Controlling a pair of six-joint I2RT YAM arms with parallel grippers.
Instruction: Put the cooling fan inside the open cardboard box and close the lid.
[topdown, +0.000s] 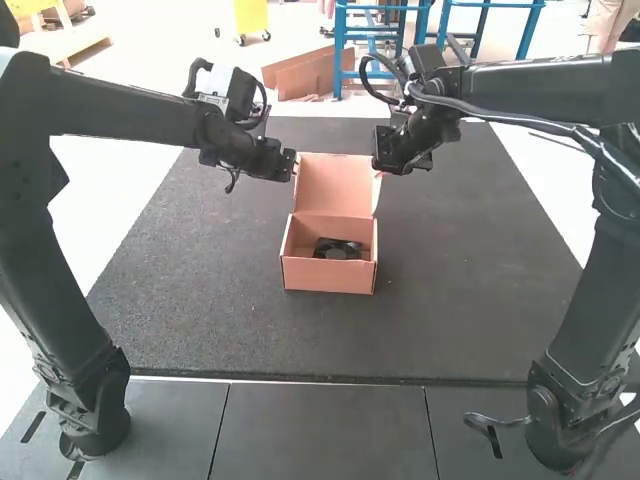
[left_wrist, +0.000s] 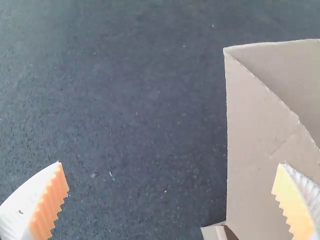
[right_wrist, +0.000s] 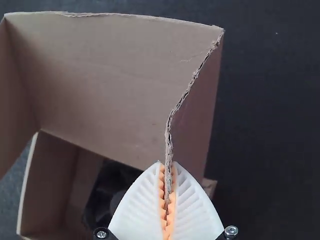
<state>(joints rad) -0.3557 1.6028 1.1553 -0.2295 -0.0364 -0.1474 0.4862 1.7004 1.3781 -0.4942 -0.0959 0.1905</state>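
An open cardboard box (topdown: 330, 268) sits mid-mat with its lid (topdown: 337, 185) standing upright behind it. The black cooling fan (topdown: 338, 248) lies inside the box, and part of it shows as a dark shape (right_wrist: 107, 192) in the right wrist view. My right gripper (topdown: 385, 165) is at the lid's right edge, its white ribbed fingers (right_wrist: 187, 205) shut on the torn cardboard edge (right_wrist: 172, 125) of the lid. My left gripper (topdown: 287, 165) hovers open at the lid's upper left corner. The lid (left_wrist: 265, 140) lies just inside one orange-padded finger (left_wrist: 292, 202), and the other finger (left_wrist: 47, 202) is over bare mat.
A dark mat (topdown: 180, 280) covers the table around the box, with open room on both sides and in front. The mat's front edge (topdown: 330, 378) meets dark table panels near the arm bases.
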